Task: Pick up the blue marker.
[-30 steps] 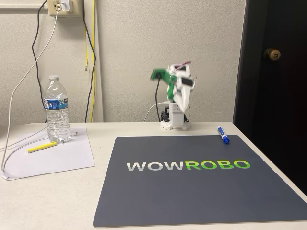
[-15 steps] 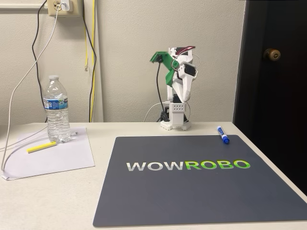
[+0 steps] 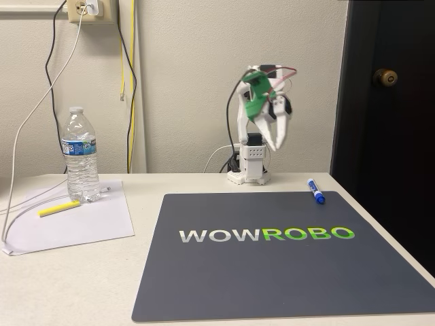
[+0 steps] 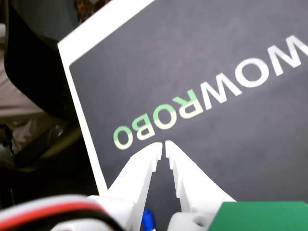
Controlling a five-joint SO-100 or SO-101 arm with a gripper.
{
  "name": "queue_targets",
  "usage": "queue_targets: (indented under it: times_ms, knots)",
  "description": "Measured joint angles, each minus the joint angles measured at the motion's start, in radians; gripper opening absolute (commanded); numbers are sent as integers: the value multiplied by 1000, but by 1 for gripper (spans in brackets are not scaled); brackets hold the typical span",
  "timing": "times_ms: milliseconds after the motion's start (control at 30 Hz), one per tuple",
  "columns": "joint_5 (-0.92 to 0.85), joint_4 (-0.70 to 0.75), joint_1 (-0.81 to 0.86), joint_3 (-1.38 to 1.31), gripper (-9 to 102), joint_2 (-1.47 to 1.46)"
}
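gripper aloft, marker untouched on mat edge

while the arm is standing raised at the back of the table, a water bottle is standing at far left of the fixed view with a yellow highlighter lying on paper beside it. centre: dark mat is lying flat. the gripper is hanging in the air, blurred; in the wrist view its white fingers are sitting nearly together, gripping nothing. right: the blue marker is resting on the mat's far right edge, well apart from the gripper.
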Motion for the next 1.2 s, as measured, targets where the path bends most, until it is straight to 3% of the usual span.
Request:
queue_targets:
  times_ms: [467, 1200]
  knots:
    - [140, 261, -213, 0, 0, -25]
    - [195, 463, -660, -2, 0, -43]
